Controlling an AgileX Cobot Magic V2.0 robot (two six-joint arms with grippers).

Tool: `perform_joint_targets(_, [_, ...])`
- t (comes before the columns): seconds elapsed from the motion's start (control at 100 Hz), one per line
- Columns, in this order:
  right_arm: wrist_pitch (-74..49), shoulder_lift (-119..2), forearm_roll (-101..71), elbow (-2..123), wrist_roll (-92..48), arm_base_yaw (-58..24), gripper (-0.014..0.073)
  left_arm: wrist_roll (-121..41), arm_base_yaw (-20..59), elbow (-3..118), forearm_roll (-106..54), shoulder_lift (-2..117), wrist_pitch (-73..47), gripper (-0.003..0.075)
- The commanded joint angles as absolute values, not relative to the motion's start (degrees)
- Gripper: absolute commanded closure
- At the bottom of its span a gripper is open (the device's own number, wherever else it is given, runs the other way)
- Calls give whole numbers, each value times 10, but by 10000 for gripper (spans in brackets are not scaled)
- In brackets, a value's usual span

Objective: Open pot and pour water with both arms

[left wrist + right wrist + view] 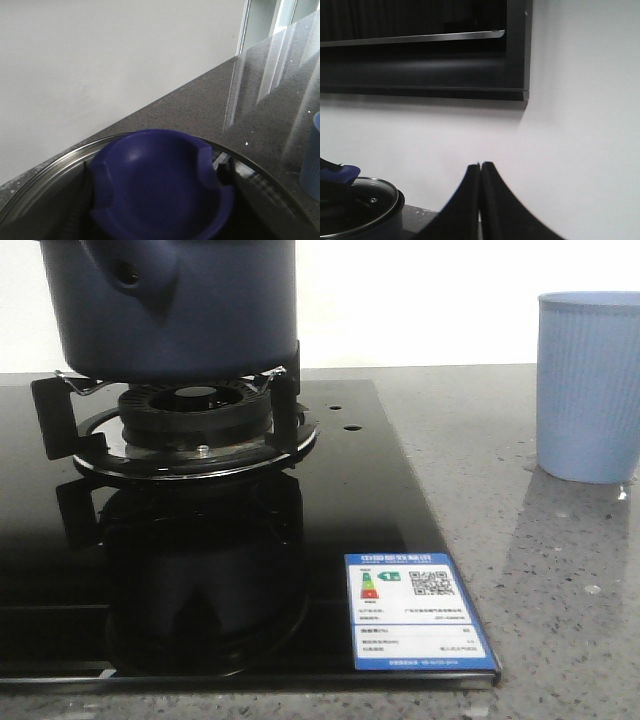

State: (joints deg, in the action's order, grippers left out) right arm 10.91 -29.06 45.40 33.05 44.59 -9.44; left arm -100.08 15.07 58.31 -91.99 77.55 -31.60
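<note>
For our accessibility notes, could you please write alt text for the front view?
A dark blue pot sits on a gas burner set in a glossy black stove. A light blue ribbed cup stands on the grey counter to the right.

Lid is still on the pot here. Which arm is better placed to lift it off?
Left, probably. Its wrist camera looks down at an angle onto the blue lid knob and glass lid, so it seems right above the pot. The right gripper is shut, off to the pot's side.
</note>
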Motion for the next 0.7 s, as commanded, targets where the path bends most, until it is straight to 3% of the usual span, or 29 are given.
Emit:
perform_joint_targets(0.0, [133, -293, 447, 349, 447, -93, 661, -995, 154, 595, -951, 757, -332, 437])
perform_joint_targets(0.69, [133, -293, 447, 349, 447, -93, 661, -1001, 154, 596, -1010, 778, -328, 425])
